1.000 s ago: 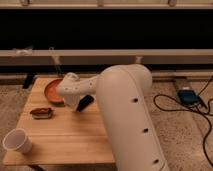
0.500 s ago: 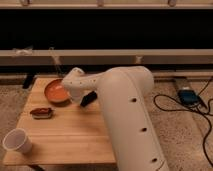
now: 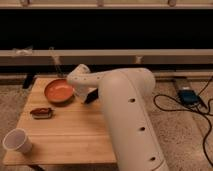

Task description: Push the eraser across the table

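End effector (image 3: 90,96), dark, sits low at the table's far middle, right of the orange round bowl (image 3: 59,91); grip state can't tell. Black flat eraser: can't tell whether it's in view or where it is. Risk: sweep bumps bowl on light wooden table (image 3: 70,135).

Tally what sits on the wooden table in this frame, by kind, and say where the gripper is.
Round orange bowl: 1
White paper cup: 1
Small brown-red block: 1
Black bar-shaped eraser: can't tell
Total: at least 3 on the light wooden table.
The gripper hangs right of the bowl.
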`<state>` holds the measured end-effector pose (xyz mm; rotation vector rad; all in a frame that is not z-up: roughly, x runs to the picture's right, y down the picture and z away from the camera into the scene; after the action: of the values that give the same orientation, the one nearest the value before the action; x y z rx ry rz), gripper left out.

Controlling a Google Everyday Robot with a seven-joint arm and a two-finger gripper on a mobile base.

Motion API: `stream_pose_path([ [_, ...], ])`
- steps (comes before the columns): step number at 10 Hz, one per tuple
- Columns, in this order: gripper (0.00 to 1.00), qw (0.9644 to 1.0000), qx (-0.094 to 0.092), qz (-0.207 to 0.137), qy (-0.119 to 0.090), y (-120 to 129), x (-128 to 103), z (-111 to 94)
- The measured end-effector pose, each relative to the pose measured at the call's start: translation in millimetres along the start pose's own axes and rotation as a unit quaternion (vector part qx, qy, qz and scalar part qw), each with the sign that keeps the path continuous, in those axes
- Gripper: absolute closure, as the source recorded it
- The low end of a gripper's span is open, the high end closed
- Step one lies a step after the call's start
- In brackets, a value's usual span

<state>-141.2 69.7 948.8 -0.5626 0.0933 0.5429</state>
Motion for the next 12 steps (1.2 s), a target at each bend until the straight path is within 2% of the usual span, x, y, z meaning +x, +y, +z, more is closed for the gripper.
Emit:
stream_pose_path([
  [8,1.0,0.9992,0.015,0.019,0.031,-53,14,1],
  [12,1.0,0.9982,0.021,0.029,0.049,-67,22,-1],
])
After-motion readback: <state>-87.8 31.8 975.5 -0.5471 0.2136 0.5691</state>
